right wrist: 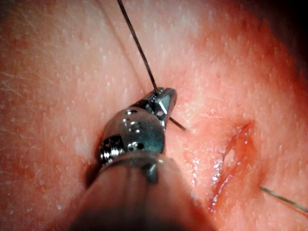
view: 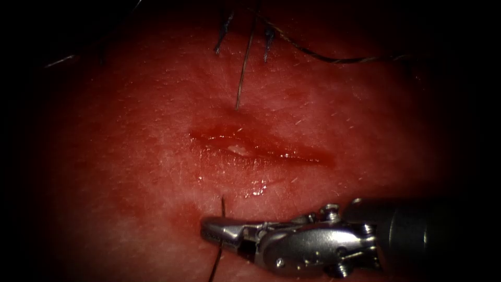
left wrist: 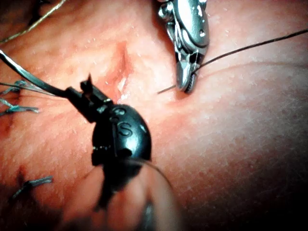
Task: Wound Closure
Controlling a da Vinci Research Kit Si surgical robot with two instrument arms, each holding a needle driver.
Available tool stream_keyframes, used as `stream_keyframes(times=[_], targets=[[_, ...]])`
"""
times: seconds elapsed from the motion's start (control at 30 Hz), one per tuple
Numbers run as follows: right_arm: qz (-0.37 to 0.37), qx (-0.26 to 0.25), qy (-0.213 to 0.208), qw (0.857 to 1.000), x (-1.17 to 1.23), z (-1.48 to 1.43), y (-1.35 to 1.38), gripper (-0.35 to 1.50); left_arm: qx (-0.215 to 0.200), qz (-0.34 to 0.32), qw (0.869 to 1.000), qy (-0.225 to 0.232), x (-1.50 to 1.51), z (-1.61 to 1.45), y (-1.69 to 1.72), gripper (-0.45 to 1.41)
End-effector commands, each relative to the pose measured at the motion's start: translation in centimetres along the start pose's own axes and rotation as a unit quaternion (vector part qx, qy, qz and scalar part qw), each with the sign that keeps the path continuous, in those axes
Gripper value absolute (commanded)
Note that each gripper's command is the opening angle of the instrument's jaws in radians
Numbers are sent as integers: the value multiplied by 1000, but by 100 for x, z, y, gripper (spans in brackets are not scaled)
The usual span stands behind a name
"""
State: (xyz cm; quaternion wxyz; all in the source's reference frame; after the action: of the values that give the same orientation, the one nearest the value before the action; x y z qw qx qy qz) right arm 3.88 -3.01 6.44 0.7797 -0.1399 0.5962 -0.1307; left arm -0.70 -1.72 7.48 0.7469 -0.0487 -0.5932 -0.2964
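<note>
The cut [view: 255, 146] lies open and wet across the middle of the tissue [view: 130, 156]. Below it my right tool [view: 209, 234] has its jaws shut on a thin dark thread [view: 216, 261]. A short end of that thread points toward the cut. In the left wrist view my left tool [left wrist: 89, 94] is a dark shape above the tissue, shut on one end of a shiny curved needle [left wrist: 33, 77]. The needle is out of the tissue. A second stretch of thread [view: 244, 68] enters the tissue just above the cut and rises into the dark.
Blue cut ends of thread [view: 224, 31] [view: 269, 42] stand from earlier stitches beyond the cut. A brownish thread [view: 334, 60] trails across the far right. Red fluid [view: 261, 185] glistens below the cut. The right tool's shaft [view: 417, 230] lies along the near right.
</note>
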Motion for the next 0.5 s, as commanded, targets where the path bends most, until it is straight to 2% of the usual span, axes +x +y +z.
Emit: stream_keyframes(times=[0.03, 0.07, 0.1, 0.17, 0.2, 0.3, 0.33, 0.4, 0.5], targets=[[-4, 6, 15, 1000, 30, -5, -18, -35, 0, 0, 1000, 0, 6, 4, -5, -37], [-4, 6, 15, 1000, 30, -5, -18, -35, 0, 0, 1000, 0, 6, 4, -5, -37], [-3, 9, 24, 1000, 51, -12, -25, -35, 0, 0, 1000, 0, 6, 4, -5, -37], [2, 11, 27, 1000, 61, -15, -29, -35, 0, 0, 1000, 0, 6, 5, -5, -37], [2, 14, 38, 999, 82, -21, -36, -35, 0, 0, 1000, 0, 7, 5, -6, -37], [8, 19, 51, 998, 109, -26, -45, -35, -1, 0, 1000, 0, 7, 6, -6, -37], [8, 19, 51, 998, 109, -26, -45, -35, -1, 0, 1000, 0, 7, 6, -6, -37], [11, 26, 66, 997, 134, -27, -51, -35, 1, 0, 1000, -1, 7, 6, -7, -37], [18, 27, 70, 997, 150, -25, -48, -32, 2, 0, 1000, 1, 7, 6, -7, -35]])
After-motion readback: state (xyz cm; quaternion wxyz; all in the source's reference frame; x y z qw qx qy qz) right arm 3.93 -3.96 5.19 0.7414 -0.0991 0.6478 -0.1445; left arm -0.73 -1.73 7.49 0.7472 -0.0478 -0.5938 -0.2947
